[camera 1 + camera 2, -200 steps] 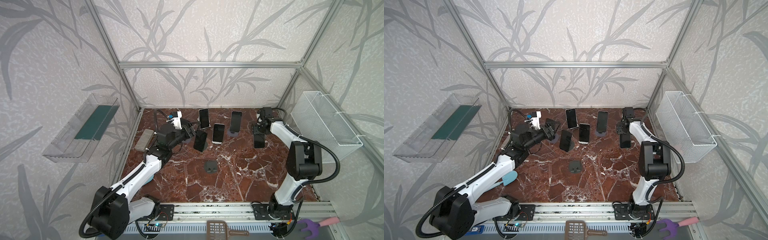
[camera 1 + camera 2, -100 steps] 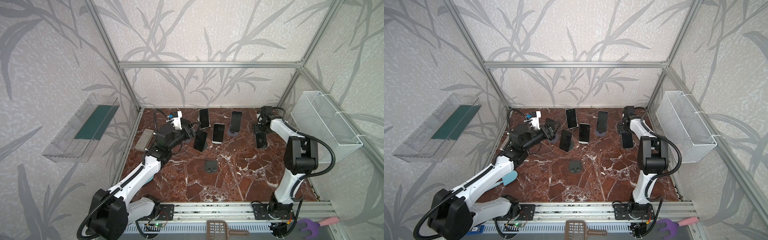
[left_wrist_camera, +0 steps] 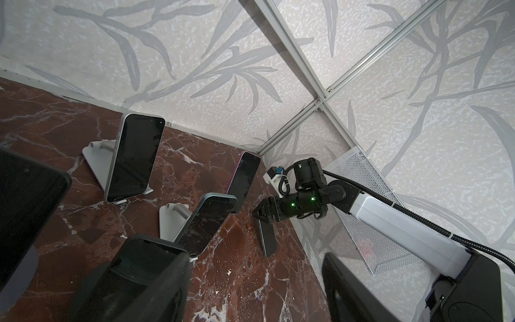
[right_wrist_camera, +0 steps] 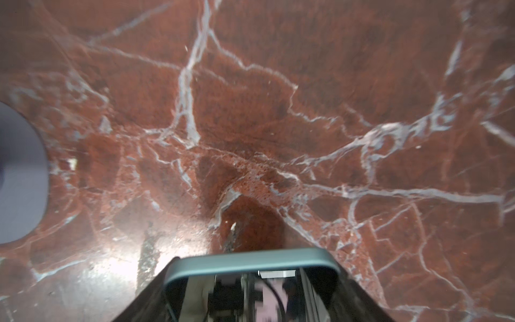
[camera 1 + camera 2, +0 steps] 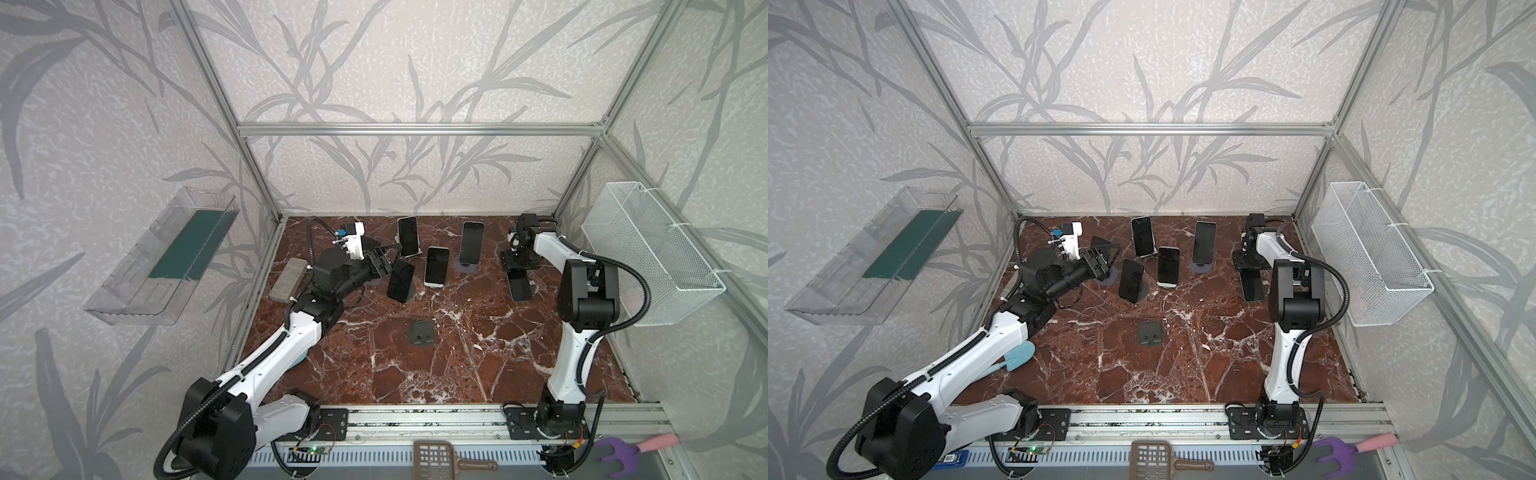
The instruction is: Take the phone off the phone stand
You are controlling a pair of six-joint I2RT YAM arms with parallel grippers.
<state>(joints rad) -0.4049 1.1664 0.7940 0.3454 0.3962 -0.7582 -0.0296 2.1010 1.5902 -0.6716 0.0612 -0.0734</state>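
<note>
My right gripper [image 5: 516, 269] is shut on a grey-edged phone [image 5: 519, 286] at the back right of the marble floor. The phone slants down from the jaws, and its far edge [image 4: 250, 260] hangs just above or on the marble. The left wrist view shows the same grip [image 3: 260, 214] on that phone [image 3: 267, 237]. Which phone stand it came off I cannot tell. My left gripper [image 5: 384, 257] is open and empty, its fingers [image 3: 145, 290] close beside a black phone [image 5: 401, 282] on a stand.
Four more phones lean on stands: one at the back [image 5: 408, 236], one in the middle [image 5: 436, 267], a pink one [image 5: 471, 247], and another black one. A small empty black stand [image 5: 421, 332] sits mid-floor. A grey block [image 5: 286, 279] lies left. A wire basket [image 5: 648, 249] hangs right.
The right arm's elbow has swung inward and back, and the phone in its jaws has tipped lower and flatter toward the marble. The left arm has barely moved.
</note>
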